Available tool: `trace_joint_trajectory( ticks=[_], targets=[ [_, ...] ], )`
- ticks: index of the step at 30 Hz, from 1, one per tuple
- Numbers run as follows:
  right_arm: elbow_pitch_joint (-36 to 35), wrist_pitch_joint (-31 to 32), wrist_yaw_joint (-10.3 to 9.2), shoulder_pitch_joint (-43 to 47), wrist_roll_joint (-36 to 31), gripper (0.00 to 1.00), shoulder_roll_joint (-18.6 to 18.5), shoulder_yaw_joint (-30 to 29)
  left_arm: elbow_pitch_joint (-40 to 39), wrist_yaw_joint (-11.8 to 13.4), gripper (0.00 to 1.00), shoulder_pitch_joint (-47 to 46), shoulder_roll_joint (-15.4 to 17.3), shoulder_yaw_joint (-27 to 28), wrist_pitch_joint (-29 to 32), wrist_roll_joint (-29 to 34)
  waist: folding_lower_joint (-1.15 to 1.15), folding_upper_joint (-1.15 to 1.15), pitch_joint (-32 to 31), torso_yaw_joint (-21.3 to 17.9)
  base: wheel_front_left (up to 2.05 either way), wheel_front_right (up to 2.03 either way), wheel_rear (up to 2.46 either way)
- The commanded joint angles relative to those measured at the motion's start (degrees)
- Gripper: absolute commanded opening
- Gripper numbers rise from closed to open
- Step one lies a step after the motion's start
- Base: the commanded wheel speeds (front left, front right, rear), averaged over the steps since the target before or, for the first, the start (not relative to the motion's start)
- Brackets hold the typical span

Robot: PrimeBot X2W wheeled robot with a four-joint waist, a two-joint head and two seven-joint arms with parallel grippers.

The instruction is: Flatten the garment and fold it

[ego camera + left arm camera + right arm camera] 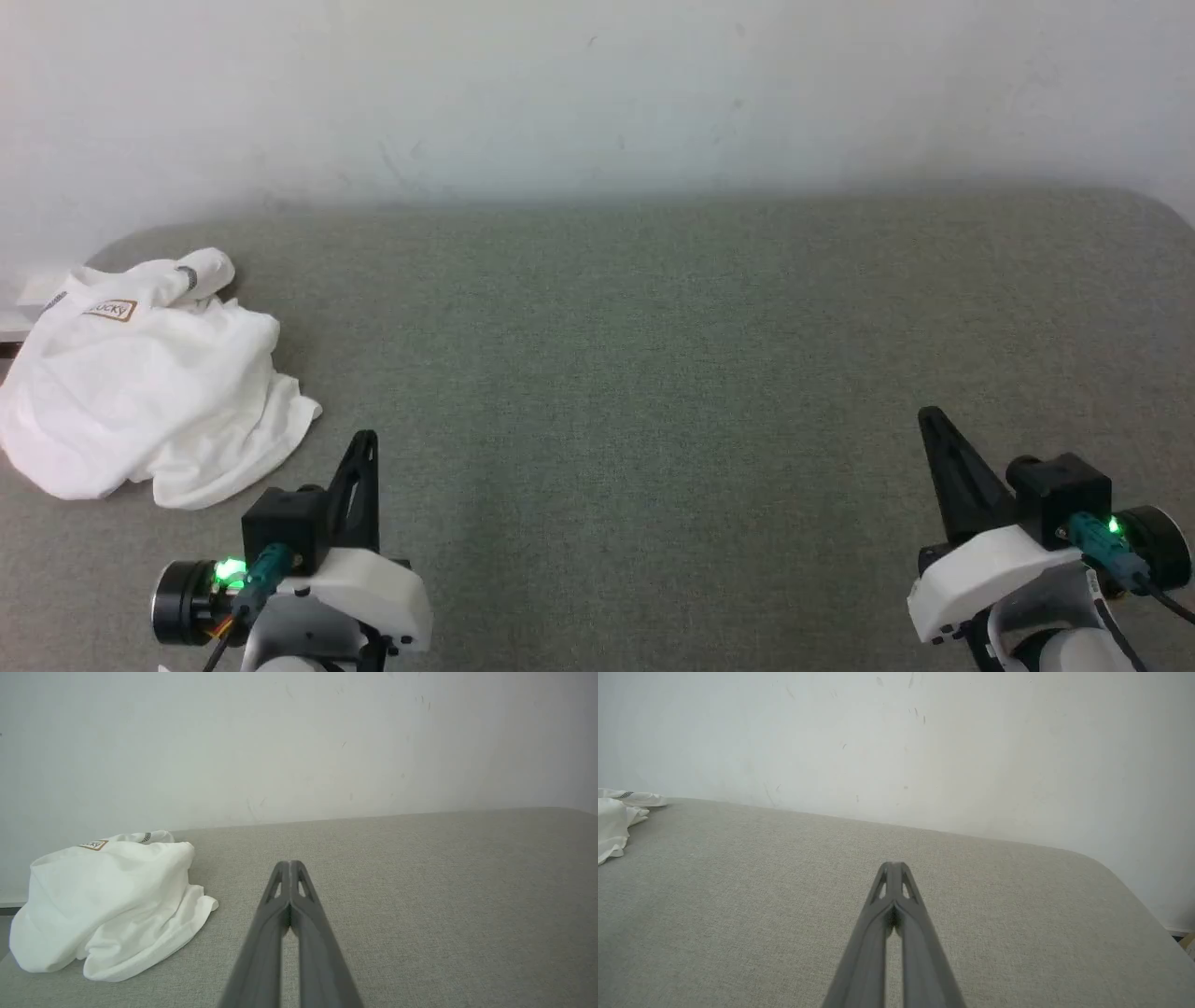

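— What does the garment look like?
— A crumpled white heap of thin cloth with a brown-bordered patch on top. It lies at the far left of the grey woven surface.
— And the jaws?
— Both pairs are pressed together, long dark tapered fingers meeting at the tips, holding nothing. The heap sits just left of and beyond the left jaws, well apart from the right jaws.

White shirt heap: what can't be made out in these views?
Crumpled white thin-fabric shirt, head view: layout of sleeves and hem hidden by its own folds; left part cut by the frame edge.
Right wrist view: mostly cut off at the left edge.
Brown-bordered chest patch, left wrist view: lettering too small.
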Motion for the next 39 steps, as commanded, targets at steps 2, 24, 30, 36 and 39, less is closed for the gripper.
trace_joint_trajectory(
  ticks=[2,24,30,36,39],
  targets=[
    [-0.2,0.0,-0.06,-0.5,-0.3,0.00,0.0,0.0,0.1,0.4,0.00,-0.7,-0.1,0.2,0.0,0.4,0.00,-0.01,0.0,0.0,0.00,0.00,0.00],
    [-0.2,0.0,-0.06,-0.5,-0.3,0.00,0.0,0.0,0.1,0.4,0.00,-0.7,-0.1,0.2,0.0,0.4,0.00,-0.01,0.0,0.0,0.00,0.00,0.00],
    [0.0,0.0,0.00,0.0,0.0,1.00,0.0,0.0,0.0,0.0,1.00,0.0,0.0,0.0,0.0,0.0,0.00,-0.01,0.0,0.0,0.00,0.00,0.00],
    [0.2,-0.4,0.00,0.1,0.4,1.00,0.0,-0.5,-0.2,-0.2,1.00,0.2,0.0,0.1,-0.5,-0.3,0.00,-0.01,0.0,0.0,0.00,0.00,0.00],
    [0.3,-0.8,0.00,0.2,0.7,1.00,0.0,-0.9,-0.3,-0.3,1.00,0.4,0.0,0.3,-0.8,-0.4,0.00,-0.01,0.0,0.0,0.00,0.00,0.00]
  ],
)
